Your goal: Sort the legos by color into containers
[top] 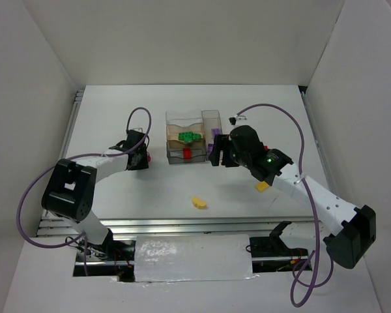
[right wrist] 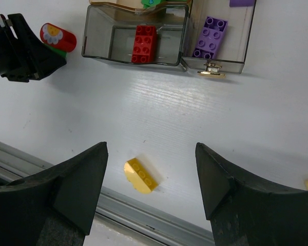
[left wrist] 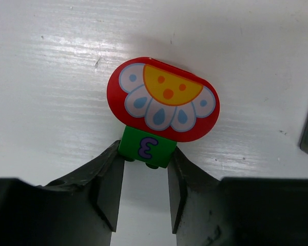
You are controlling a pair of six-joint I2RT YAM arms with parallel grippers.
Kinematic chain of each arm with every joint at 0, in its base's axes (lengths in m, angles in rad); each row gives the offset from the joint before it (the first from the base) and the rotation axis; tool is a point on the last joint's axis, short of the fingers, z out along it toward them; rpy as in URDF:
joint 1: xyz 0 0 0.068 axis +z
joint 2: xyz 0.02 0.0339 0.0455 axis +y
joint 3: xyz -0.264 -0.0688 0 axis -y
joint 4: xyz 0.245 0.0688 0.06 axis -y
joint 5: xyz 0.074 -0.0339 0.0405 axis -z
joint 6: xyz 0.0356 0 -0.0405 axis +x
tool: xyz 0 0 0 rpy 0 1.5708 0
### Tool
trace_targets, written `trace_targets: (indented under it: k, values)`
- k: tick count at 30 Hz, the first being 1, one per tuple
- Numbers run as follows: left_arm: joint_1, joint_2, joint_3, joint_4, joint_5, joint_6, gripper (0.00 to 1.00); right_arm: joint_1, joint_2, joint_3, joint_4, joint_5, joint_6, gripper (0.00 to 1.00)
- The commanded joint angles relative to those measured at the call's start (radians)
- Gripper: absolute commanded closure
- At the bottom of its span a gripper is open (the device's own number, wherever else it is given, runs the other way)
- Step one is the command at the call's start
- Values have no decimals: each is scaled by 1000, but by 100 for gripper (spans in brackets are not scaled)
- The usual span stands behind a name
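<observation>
While right pincer (right wrist: 151,154) gapes wide, empty, left pincer (left wrist: 146,156) clamps green base of flower brick (left wrist: 162,99).

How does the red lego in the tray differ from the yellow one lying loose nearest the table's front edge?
The red lego sits inside a compartment of the tray, while the yellow lego lies loose on the bare table. The red lego is a straight-sided rectangle with two rows of studs, while the yellow lego has one rounded side. The red one lies studs up, the yellow one on its side.
</observation>
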Motion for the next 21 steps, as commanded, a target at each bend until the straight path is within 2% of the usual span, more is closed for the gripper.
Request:
trace_targets:
  k: [1,2,3,5,8,10,12,13,16,21]
  values:
    - [3,20,25,-5,-3,15,84,11,2,6,34,5,-15,24]
    - [1,20,25,-5,-3,13,90,11,2,4,36,2,-15,24]
    - [3,20,23,-3,-3,14,91,10,4,3,40,2,-15,24]
    - [1,17,25,-8,-3,15,100,11,7,1,44,-1,-14,24]
    - [3,-8,12,-7,4,13,100,9,10,-5,54,-13,-12,24]
    - [3,-14,14,-10,-14,13,81,8,11,-2,56,-19,-11,24]
    - [3,0,25,-23,-22,18,68,9,11,-2,59,-24,-9,24]
    - [3,5,26,-28,-26,18,49,9,10,-2,57,-26,-9,24]
    - [3,23,35,-31,-31,19,37,9,10,1,54,-22,-11,24]
    - [9,37,72,-40,-37,36,40,9,7,6,47,-22,-9,24]
